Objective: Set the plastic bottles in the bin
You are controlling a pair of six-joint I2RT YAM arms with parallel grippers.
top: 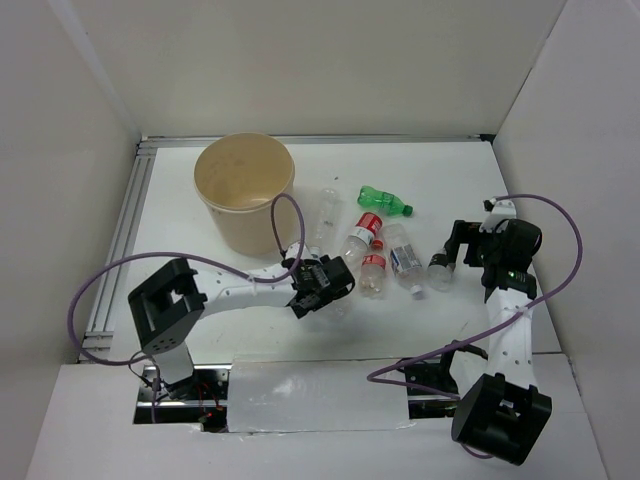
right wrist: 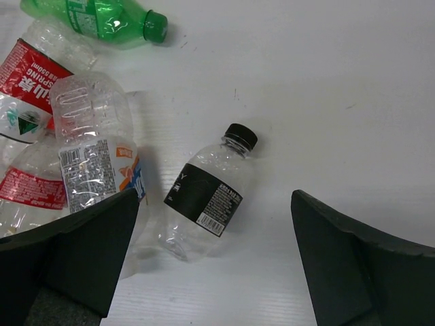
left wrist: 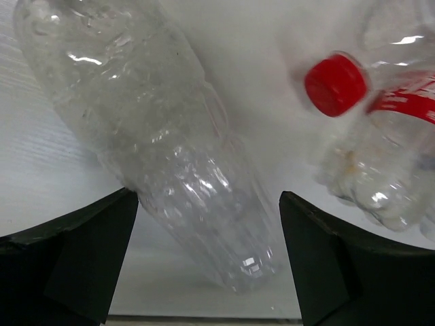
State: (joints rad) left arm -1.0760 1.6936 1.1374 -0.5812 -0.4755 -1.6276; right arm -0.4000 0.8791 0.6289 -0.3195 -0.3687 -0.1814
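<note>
The beige bin (top: 245, 190) stands at the back left. Several plastic bottles lie in a cluster at mid-table: a clear one (top: 324, 215), a green one (top: 385, 200), a red-labelled one (top: 362, 235), a red-capped one (top: 373, 275) and a blue-white one (top: 405, 258). My left gripper (top: 335, 285) is open, its jaws either side of the clear bottle's (left wrist: 163, 136) lower end without gripping it. A red cap (left wrist: 336, 85) shows to its right. My right gripper (top: 450, 255) is open above a black-labelled bottle (right wrist: 204, 197) with a black cap.
White walls close in the table on the left, back and right. A metal rail (top: 120, 240) runs along the left edge. In the right wrist view the green bottle (right wrist: 102, 17) and the blue-white bottle (right wrist: 92, 149) lie left of the black-labelled one.
</note>
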